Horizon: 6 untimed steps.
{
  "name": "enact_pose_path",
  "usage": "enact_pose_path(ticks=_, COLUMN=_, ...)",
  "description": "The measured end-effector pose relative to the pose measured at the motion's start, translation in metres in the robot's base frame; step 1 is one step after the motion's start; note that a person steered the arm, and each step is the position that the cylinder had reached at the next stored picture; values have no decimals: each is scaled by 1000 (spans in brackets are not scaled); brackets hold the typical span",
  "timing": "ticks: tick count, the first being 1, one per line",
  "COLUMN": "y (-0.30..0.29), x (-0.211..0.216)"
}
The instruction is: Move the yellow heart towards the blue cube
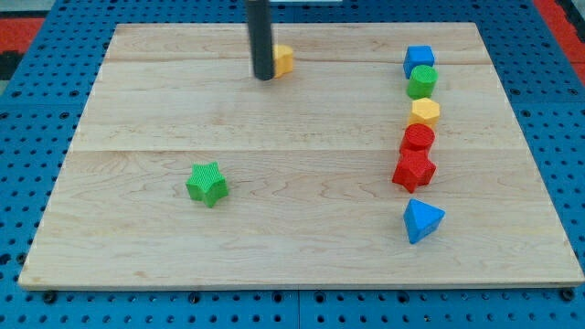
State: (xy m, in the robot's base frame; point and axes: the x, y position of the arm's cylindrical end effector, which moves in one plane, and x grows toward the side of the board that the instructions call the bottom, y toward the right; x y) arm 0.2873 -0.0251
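Note:
The yellow heart (284, 59) lies near the view's top, left of centre, partly hidden by my rod. My tip (263, 78) rests on the board at the heart's left side, touching or almost touching it. The blue cube (419, 60) sits at the view's top right, heading a column of blocks, well to the right of the heart.
Below the blue cube runs a column: a green cylinder (422, 82), a yellow hexagon (425, 112), a red cylinder (418, 138), a red star-like block (414, 170) and a blue triangle (422, 220). A green star (207, 184) lies at the lower left. The wooden board (137, 110) sits on blue pegboard.

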Motion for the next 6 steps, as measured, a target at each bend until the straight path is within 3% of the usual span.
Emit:
enact_pose_path(ticks=2, y=-17, x=-15)
enact_pose_path(ticks=4, y=36, x=-51)
enact_pose_path(ticks=6, y=78, x=-56)
